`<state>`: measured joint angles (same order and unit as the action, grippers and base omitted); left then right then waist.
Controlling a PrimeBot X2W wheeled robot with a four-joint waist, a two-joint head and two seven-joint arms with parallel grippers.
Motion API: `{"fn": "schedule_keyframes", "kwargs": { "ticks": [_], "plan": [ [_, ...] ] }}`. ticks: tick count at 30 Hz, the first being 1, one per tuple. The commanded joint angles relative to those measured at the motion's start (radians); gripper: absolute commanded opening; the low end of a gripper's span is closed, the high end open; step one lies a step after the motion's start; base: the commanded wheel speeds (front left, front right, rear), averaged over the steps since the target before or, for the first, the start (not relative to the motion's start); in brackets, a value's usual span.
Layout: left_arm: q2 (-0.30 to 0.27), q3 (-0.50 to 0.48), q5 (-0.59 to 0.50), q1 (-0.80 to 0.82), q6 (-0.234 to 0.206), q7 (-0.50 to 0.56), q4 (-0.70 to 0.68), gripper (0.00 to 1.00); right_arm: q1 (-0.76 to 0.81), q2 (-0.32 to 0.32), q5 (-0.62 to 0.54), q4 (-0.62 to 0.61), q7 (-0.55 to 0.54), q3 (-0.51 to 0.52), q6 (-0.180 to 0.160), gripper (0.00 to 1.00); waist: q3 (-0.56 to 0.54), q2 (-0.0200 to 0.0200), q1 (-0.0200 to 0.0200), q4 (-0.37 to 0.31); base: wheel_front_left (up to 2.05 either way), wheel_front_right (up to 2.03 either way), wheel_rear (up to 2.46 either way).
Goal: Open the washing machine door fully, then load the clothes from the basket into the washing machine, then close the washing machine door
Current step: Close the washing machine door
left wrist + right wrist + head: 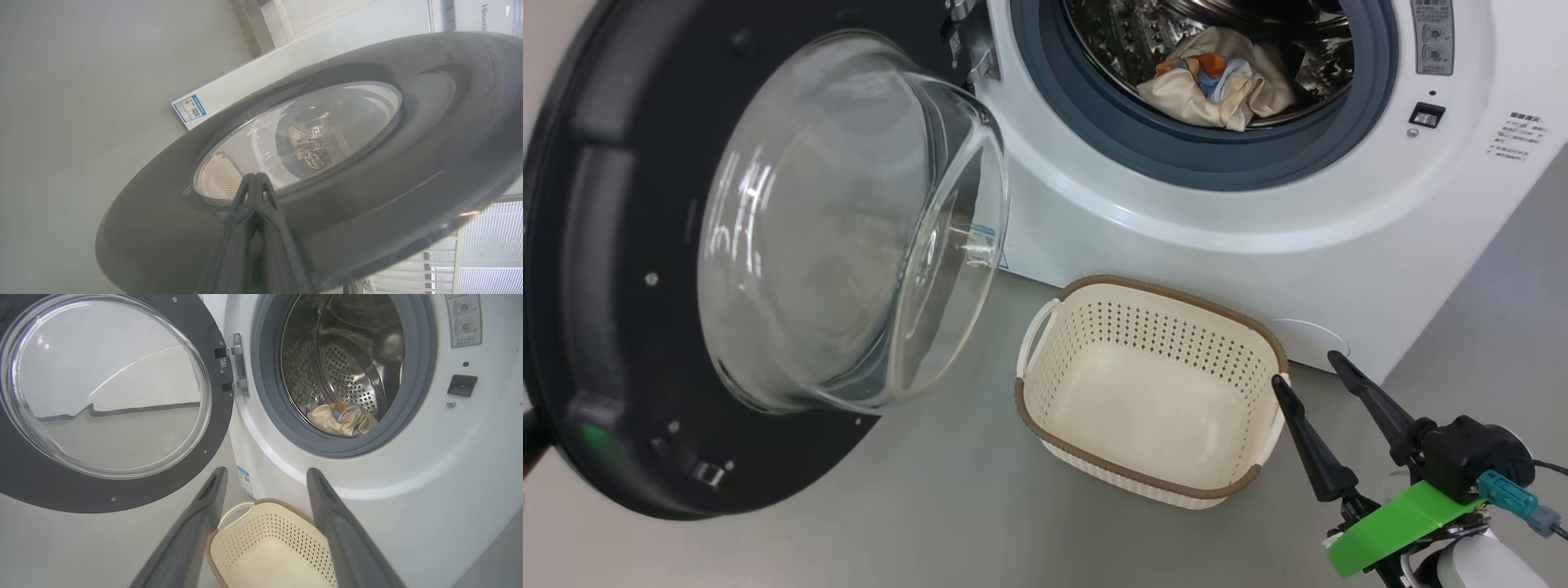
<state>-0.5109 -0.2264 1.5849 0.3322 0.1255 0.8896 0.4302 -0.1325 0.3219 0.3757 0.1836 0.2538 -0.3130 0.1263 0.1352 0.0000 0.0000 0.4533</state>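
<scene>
Head view: basket (pixel 1160 290) looks empty and a cream bundle of the clothes (pixel 1217 86) lies in the drum, up and left of the right hand (pixel 1307 369). So I'd call loading done; the step now is closing the washing machine door (pixel 605 286). The door stands wide open, far left of that hand. Right hand: fingers spread, gripping nothing, one tip at the basket's near handle; can't tell if it touches.

Left wrist view: left hand (pixel 254 177) is shut, fingers pressed together, empty, tips aimed at the door's (pixel 408 163) outer face by the lower edge of the window. Contact or a small gap, can't tell. Advice: push on the black rim, not the glass, far from the hinge, and follow the arc until it latches on the washing machine (pixel 327 49).

Right wrist view: right hand (pixel 266 472) wide open, nothing between the fingers. Basket (pixel 278 539) sits just below and between them, clothes (pixel 343 420) ahead and slightly right, inside the gasket. Pull this hand back first: it's likely in the door's swing path.
</scene>
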Motion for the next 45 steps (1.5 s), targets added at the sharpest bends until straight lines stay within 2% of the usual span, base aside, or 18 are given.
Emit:
{"fn": "schedule_keyframes", "kwargs": {
  "ticks": [1,16,27,35,45],
  "plan": [
    [-0.046,-0.032,0.012,-0.001,0.005,0.015,-0.039,0.00,0.008,0.007,-0.008,-0.025,0.008,-0.008,0.004,1.00,-0.002,0.0000,0.0000,-0.001,0.00,0.00,0.00],
    [-0.007,0.009,0.020,-0.079,0.005,0.136,-0.256,0.00,0.029,-0.007,-0.012,-0.031,0.008,0.026,0.004,1.00,-0.016,0.0000,0.0000,-0.027,0.00,0.00,0.00],
    [0.032,0.064,0.010,-0.120,0.005,0.204,-0.404,0.00,0.047,-0.025,-0.015,-0.035,0.008,0.044,0.004,1.00,-0.038,0.0000,0.0000,-0.091,0.00,0.00,0.00],
    [0.069,0.093,-0.010,-0.141,0.005,0.201,-0.474,0.00,0.058,-0.037,-0.017,-0.039,0.008,0.058,0.004,1.00,-0.047,0.0000,0.0000,-0.142,0.00,0.00,0.00],
    [0.106,0.125,-0.034,-0.143,0.005,0.173,-0.510,0.00,0.067,-0.057,-0.019,-0.043,0.008,0.064,0.004,1.00,-0.053,0.0000,0.0000,-0.242,0.00,0.00,0.00]
  ]
}}
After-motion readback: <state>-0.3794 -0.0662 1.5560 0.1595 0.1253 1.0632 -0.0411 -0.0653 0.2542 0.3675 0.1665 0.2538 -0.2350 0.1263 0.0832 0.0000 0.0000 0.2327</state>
